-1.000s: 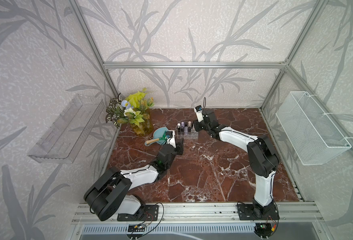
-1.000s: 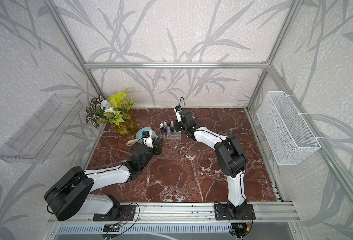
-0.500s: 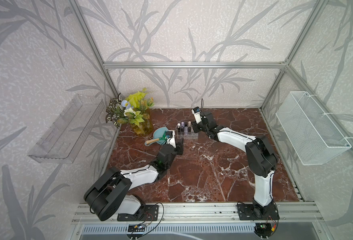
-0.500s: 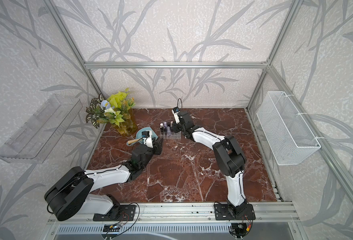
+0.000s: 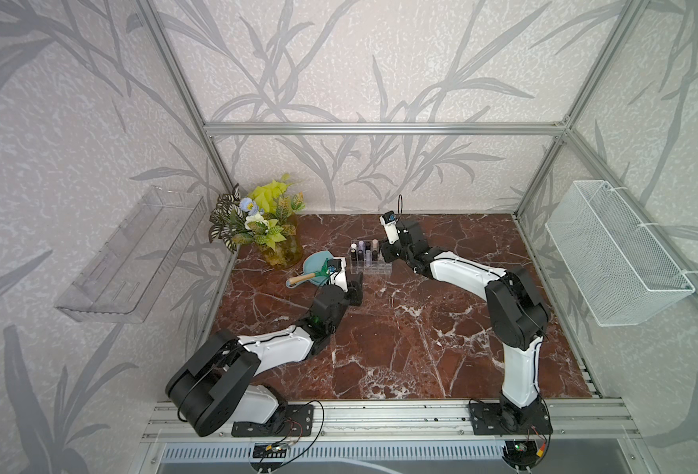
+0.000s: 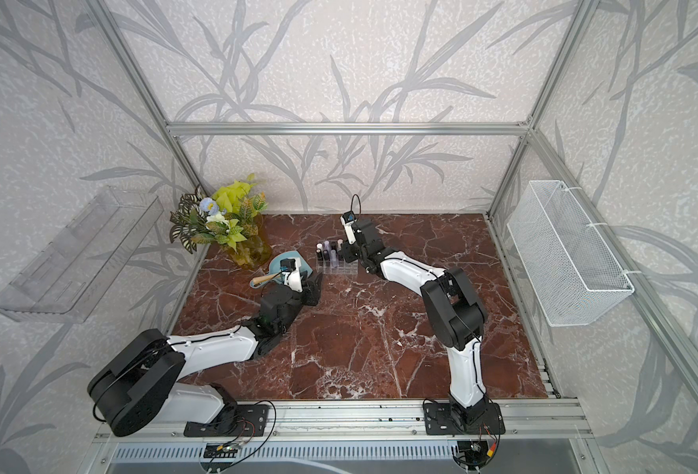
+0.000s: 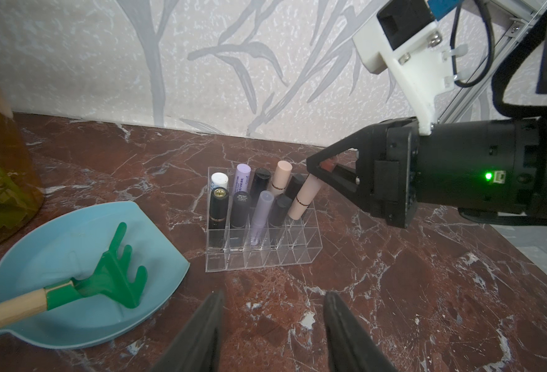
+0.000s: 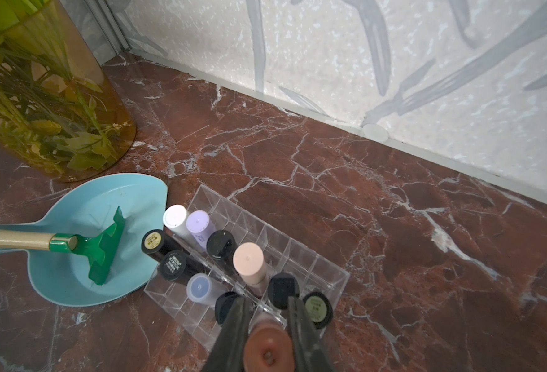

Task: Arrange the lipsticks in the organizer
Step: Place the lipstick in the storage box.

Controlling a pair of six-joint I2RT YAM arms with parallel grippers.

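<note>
Left wrist view: left gripper (image 7: 273, 293) part-open, empty, low over marble table (image 7: 394, 290). Ahead, clear organizer (image 7: 256, 254) just beside blue dustpan (image 7: 72, 257); lipsticks (image 7: 243, 175) stand upright in its rear rows. Right gripper (image 7: 315, 174) clamped on pale pink lipstick (image 7: 302, 199), tilted, lower end in an end cell.

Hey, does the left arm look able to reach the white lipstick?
Likely yes: the open left gripper faces the organizer; the white lipstick stands clear of the right gripper holding the tilted pink lipstick.
</note>
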